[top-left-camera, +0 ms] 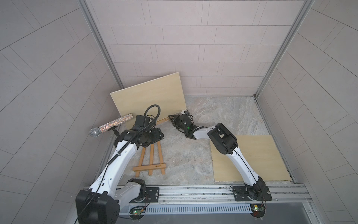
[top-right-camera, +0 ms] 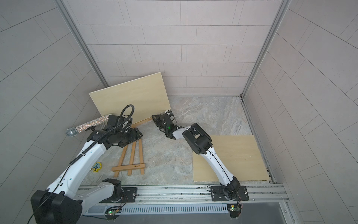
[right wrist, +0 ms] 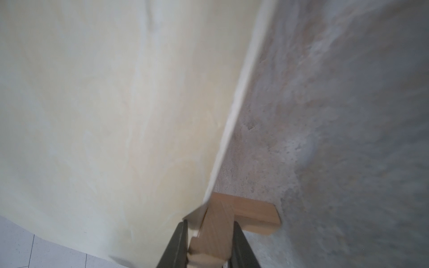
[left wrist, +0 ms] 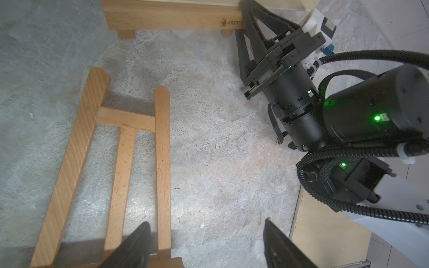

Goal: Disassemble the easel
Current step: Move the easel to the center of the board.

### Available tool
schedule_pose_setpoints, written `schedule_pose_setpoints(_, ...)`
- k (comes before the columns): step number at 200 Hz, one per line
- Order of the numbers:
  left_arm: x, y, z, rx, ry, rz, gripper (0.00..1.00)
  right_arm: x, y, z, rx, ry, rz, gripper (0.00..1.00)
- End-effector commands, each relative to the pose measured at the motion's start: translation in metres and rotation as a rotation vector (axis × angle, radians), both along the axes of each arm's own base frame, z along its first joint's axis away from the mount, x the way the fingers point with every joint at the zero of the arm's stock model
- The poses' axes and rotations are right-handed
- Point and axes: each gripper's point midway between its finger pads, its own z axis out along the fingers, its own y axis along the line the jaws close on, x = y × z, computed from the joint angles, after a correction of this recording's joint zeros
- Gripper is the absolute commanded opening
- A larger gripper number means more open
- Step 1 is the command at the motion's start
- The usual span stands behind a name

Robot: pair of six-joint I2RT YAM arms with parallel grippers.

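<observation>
Pinching the end of the wooden ledge (right wrist: 253, 213), the right gripper (right wrist: 210, 224) is pressing its two dark jaws against either side of the wood, with no gap I can make out. Directly above that grip, the corner of a pale board (right wrist: 116, 104) is sitting on the ledge and leaning back toward the wall. Whether anything is propping it from behind I cannot tell.

Out to that gripper's side, the left gripper (left wrist: 206, 222) is hanging with its jaws spread wide and nothing between them. One finger (left wrist: 137, 243) is hovering over a leg of the easel frame (left wrist: 162, 150), the other over bare marble floor (left wrist: 220, 139). The frame is lying flat beneath it, apart from the ledge, and in both top views its three legs are running back toward the arm's base, where a crossbar (top-left-camera: 150, 167) is joining them.

Farther out, a glittery microphone (top-left-camera: 111, 125) is sticking out beyond the left arm, and a second board (top-left-camera: 249, 157) is lying flat under the right arm.

To my eye the job is somewhere in its middle. The frame looks put down and the ledge is being taken in hand, but the board is yet to come off it.
</observation>
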Motion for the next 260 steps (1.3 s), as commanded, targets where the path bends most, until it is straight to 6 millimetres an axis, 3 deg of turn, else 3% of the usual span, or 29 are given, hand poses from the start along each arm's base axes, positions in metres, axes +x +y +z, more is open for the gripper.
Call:
schedule_pose_setpoints(1,0.002,0.001,0.001,0.0,0.0,0.002,0.8,0.011,-0.034,-0.016,-0.081,-0.002,-0.083,0.18)
schedule_pose_setpoints(32,0.007,-0.001,0.001,-0.008,-0.004,-0.003,0.8,0.018,-0.068,-0.013,-0.086,-0.001,-0.13,0.18)
schedule_pose_setpoints(75,0.015,-0.005,0.003,-0.019,-0.014,-0.017,0.8,0.013,-0.12,-0.019,-0.116,0.026,-0.145,0.17)
schedule_pose_setpoints(166,0.04,-0.007,0.015,0.01,-0.094,-0.055,0.82,-0.028,-0.249,-0.05,-0.222,0.144,-0.17,0.19)
schedule_pose_setpoints(206,0.066,0.0,0.034,0.074,-0.162,-0.106,0.84,-0.029,-0.266,-0.042,-0.223,0.14,-0.137,0.28)
schedule_pose_setpoints(260,0.119,0.016,0.069,0.121,-0.324,-0.161,0.87,-0.032,-0.268,-0.013,-0.208,0.103,-0.065,0.57)
